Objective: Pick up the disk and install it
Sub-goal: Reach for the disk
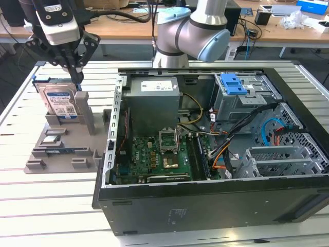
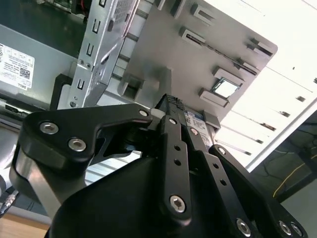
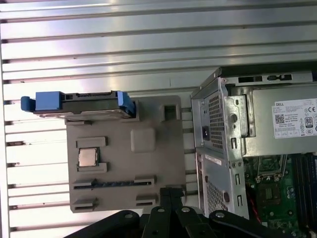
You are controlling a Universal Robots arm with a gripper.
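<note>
A slatted metal worktop [image 1: 51,206] carries an open computer case [image 1: 205,211] and, on the exterior view's left, a grey fixture plate [image 1: 56,154]. The disk [image 1: 60,103] stands on edge in a slot at the plate's far end. The pincer [image 1: 77,77] hangs just above the disk's upper corner nearest the case, fingers pressed together, pinching nothing. The label face points toward the exterior camera. In the first wrist view, the disk [image 3: 79,105] appears edge-on, its long axis along the plate's edge.
</note>
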